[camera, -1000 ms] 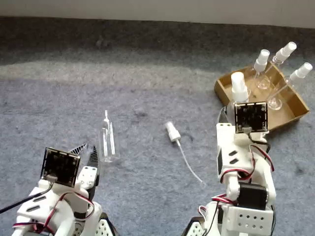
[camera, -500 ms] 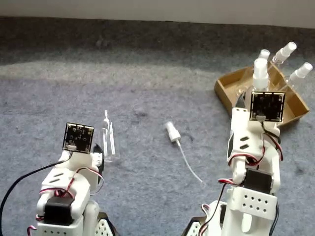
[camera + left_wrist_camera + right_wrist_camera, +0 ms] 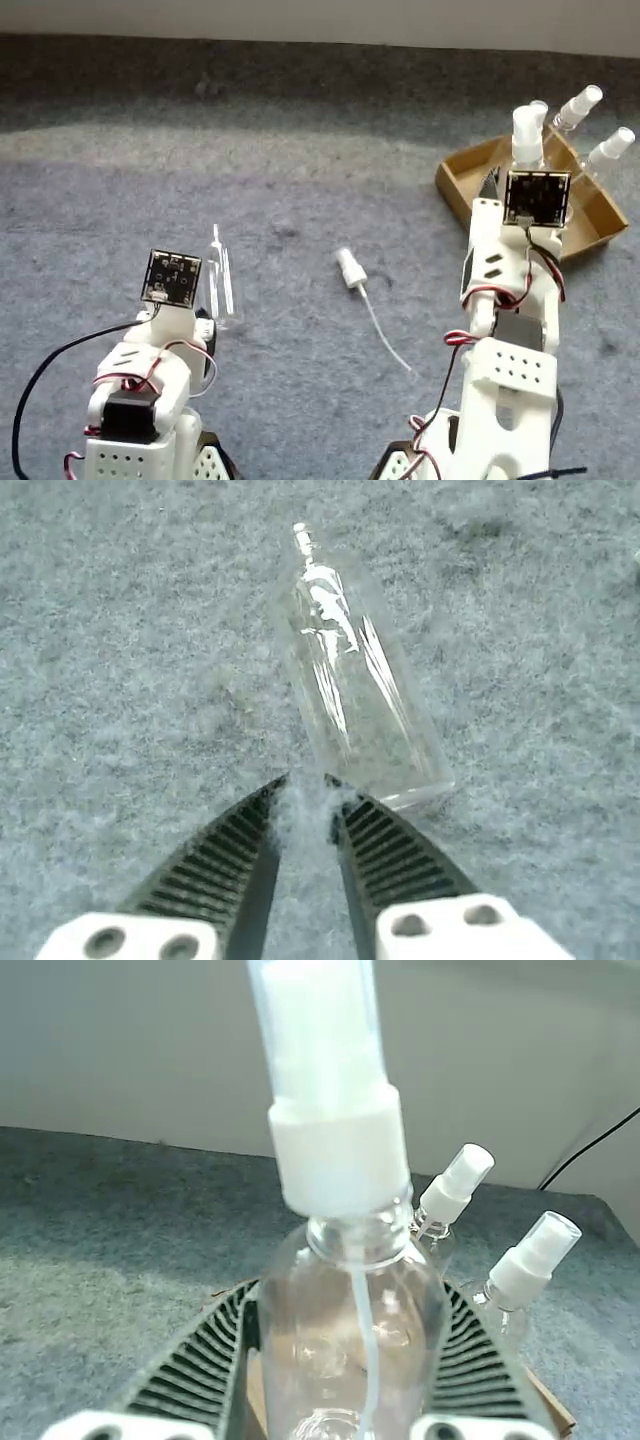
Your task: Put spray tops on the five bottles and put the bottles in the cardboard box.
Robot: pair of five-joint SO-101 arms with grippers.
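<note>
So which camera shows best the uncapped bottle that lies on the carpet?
The left wrist view: the uncapped bottle lies whole and close, just beyond the left pincer. The high view shows it small, beside that arm.

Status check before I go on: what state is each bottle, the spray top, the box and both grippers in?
left gripper: slightly open, empty, tips just short of the bare bottle.
bare bottle: lying on its side on the carpet, no top.
loose spray top: lying on the carpet, tube attached.
right gripper: shut on the capped bottle.
capped bottle: top on, held over the box.
cardboard box: open.
boxed bottles: three, tops on, in the box.
</note>
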